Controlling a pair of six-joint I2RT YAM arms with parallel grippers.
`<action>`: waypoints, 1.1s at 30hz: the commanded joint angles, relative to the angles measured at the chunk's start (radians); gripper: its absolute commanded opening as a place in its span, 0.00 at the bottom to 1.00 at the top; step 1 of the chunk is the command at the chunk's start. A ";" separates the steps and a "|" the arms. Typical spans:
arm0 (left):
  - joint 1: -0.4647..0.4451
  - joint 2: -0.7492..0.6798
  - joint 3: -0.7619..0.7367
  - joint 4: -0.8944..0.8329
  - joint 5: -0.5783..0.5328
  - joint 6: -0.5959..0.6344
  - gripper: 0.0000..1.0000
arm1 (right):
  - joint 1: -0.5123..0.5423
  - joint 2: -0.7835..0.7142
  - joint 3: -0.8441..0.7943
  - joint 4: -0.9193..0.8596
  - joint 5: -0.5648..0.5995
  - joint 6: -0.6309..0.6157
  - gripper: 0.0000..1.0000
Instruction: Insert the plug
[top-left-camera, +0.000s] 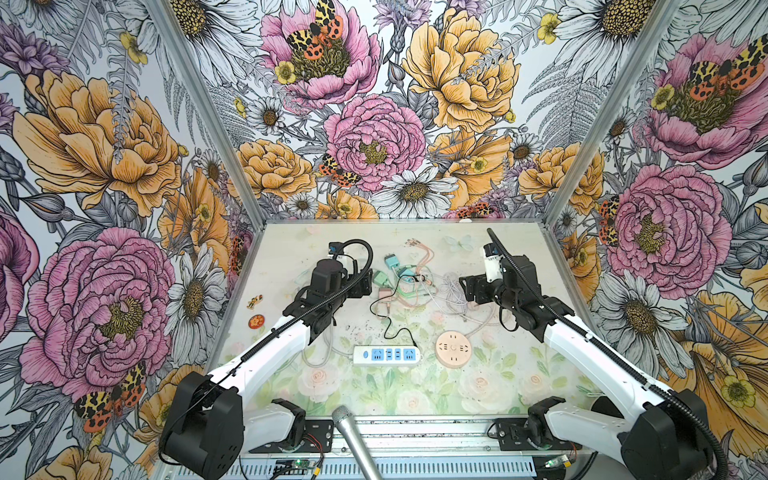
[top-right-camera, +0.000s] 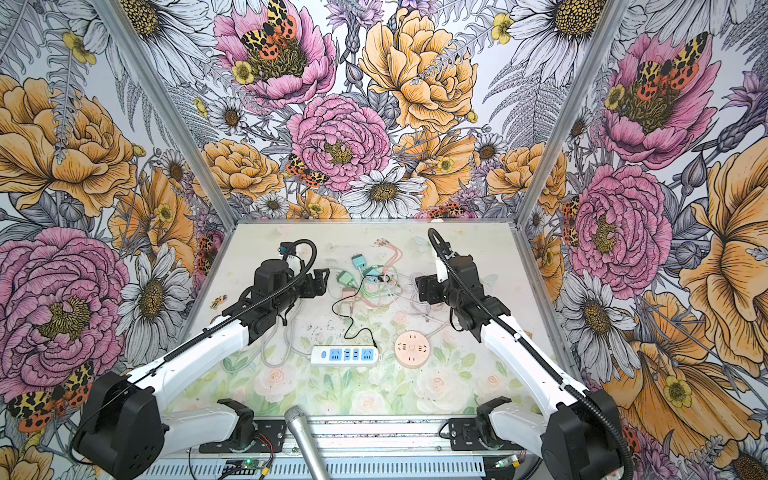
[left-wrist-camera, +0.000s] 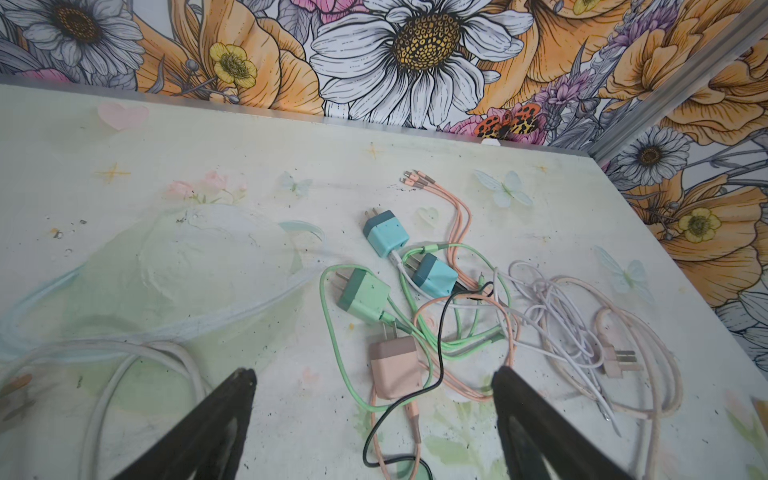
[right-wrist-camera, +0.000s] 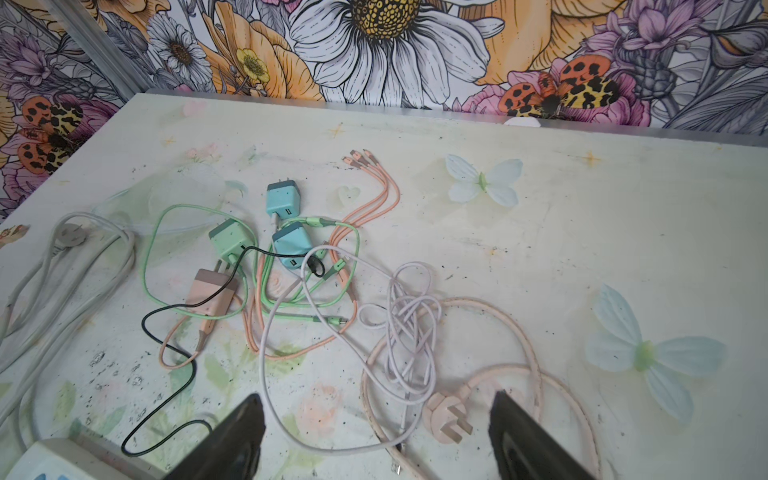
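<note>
Nearest, the white power strip (top-left-camera: 387, 355) and the round peach socket (top-left-camera: 453, 348) lie flat, holes up, just beside each other, probably so a plug can be pushed straight down. Both top views show them whole; the left wrist view shows neither.

Beyond them, the left gripper (left-wrist-camera: 374, 374) hovers with its claw spread and empty over the pink charger (left-wrist-camera: 395, 368), whose prongs point away. The right gripper (right-wrist-camera: 376, 399) is spread and empty too, above the peach 3-pin plug (right-wrist-camera: 449, 419), which is clear only in the wrist views.

I cannot tell which plug is meant; none is seated yet.

Farther off, 1 green charger (left-wrist-camera: 365, 295) and 2 blue chargers (left-wrist-camera: 386, 235) sit among tangled cables.
</note>
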 joint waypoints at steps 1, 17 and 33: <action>-0.037 -0.018 -0.024 -0.047 -0.025 -0.013 0.91 | 0.032 0.022 0.038 -0.015 0.015 -0.003 0.85; -0.099 -0.017 0.021 -0.273 -0.091 -0.065 0.79 | 0.095 0.118 0.089 -0.028 0.008 -0.095 0.86; -0.100 0.248 0.218 -0.300 -0.047 -0.132 0.70 | 0.144 0.355 0.208 -0.029 -0.076 -0.091 0.73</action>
